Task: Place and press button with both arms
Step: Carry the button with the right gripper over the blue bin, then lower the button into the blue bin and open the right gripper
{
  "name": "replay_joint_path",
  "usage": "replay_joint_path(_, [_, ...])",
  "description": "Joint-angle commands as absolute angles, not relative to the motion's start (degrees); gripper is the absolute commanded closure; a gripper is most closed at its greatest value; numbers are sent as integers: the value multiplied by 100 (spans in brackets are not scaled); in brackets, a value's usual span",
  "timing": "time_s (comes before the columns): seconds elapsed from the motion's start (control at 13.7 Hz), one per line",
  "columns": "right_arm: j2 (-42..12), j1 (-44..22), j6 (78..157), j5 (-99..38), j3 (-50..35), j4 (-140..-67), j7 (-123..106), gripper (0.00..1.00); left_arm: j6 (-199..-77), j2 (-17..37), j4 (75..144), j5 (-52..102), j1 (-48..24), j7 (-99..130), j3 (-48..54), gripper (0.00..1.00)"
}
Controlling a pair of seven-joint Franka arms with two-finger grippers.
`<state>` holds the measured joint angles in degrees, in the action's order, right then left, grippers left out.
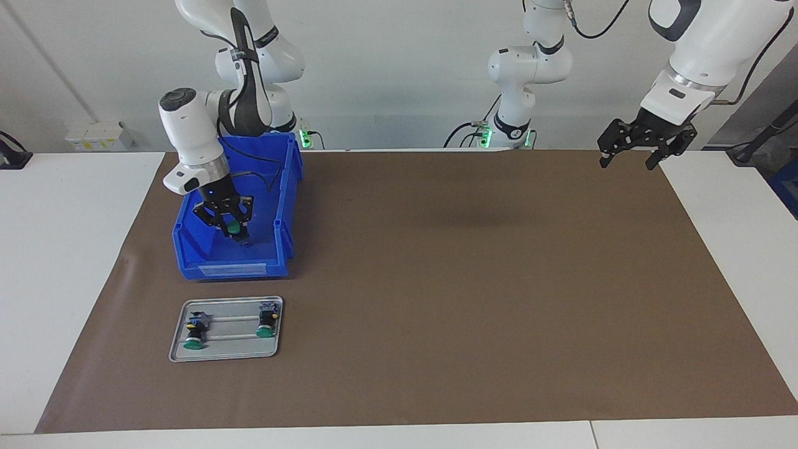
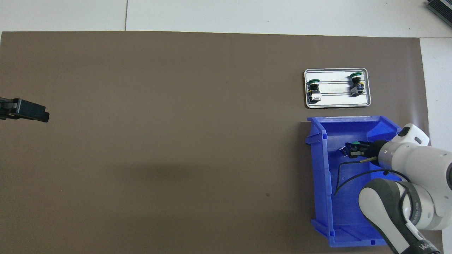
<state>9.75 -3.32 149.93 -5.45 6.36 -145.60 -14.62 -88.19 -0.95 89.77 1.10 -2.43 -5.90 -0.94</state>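
Brown mat (image 1: 436,280), button (image 1: 234,229) in right claw (image 1: 232,229)

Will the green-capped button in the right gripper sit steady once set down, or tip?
The button, held by the right gripper over the blue bin, looks rigid and probably light. Its wide round cap on a narrower body suggests it may tip or rock; the two on the tray lie sideways.

1. The mat (image 1: 436,299) covers most of the table (image 1: 62,249).
2. The bin (image 1: 262,249) stands on the mat at the right arm's end.
3. The tray (image 1: 227,355) lies on the mat just beside the bin, farther from the robots.
4. 2 buttons (image 1: 195,330) (image 1: 267,321) lie in the tray, apart.
5. The right gripper (image 1: 235,232) holds a 3rd button (image 1: 233,227) over the bin's inside.
6. The left gripper (image 1: 629,156) hangs over the mat's edge at the left arm's end.
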Motion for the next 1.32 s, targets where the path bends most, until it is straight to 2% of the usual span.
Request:
replay_joint_path(0.0, [967,-307,15161,-685,589,-14643,-1415,81,-8877,-220,9114,53,-185,-527,-53,0])
replay_joint_path(0.07, [967,-308,15161,-686,580,-14643,-1363,73,-8877,-220,9114,53,-185,-527,-53,0])
replay_joint_path(0.15, [967,-325,15152,-686,589,-14643,-1293,57,-8877,-220,9114,53,-185,-527,-53,0])
replay_joint_path(0.22, [967,-334,15135,-677,580,-14643,-1240,29,-8877,-220,9114,53,-185,-527,-53,0])
replay_joint_path(0.29, [967,-351,15109,-677,580,-14643,-1204,11,-8877,-220,9114,53,-185,-527,-53,0])
replay_joint_path(0.37, [975,-352,15091,-677,580,-14643,-1195,0,-8877,-220,9114,53,-185,-527,-53,0])
replay_joint_path(0.73, [1098,-421,14706,-677,501,-14231,-880,0,-8877,-220,9114,53,-185,-527,-53,0])
replay_joint_path(0.95, [1090,-466,13662,-607,501,-13389,-520,0,-8877,-220,9114,53,-185,-527,-53,0])
replay_joint_path(1.24, [880,-387,11879,-440,510,-11861,139,0,-8877,-220,9114,53,-185,-527,-53,0])
